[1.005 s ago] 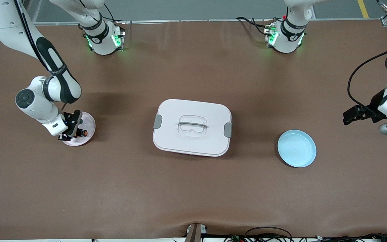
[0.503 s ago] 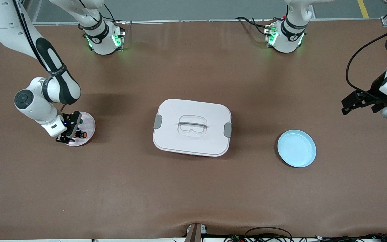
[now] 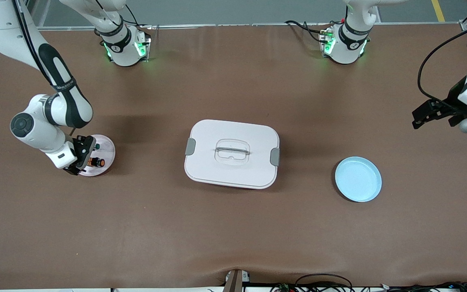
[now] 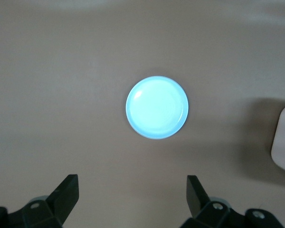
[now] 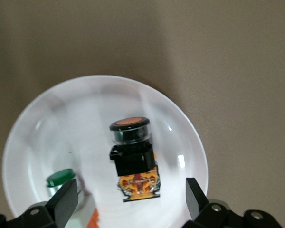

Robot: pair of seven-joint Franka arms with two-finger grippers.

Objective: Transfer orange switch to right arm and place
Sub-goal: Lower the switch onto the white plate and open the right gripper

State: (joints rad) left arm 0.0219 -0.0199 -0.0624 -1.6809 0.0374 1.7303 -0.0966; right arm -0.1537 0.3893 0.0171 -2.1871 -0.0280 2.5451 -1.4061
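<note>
Since a second ago we see the right gripper let go: its jaws now stand open over the pink plate, where the orange switch lies on its side beside a green-capped switch. The left gripper, jaws open and empty, has drawn up toward the back of the bench. The white lidded box sits mid-bench, with the blue plate toward the left arm's end and open bench nearer the camera.
</note>
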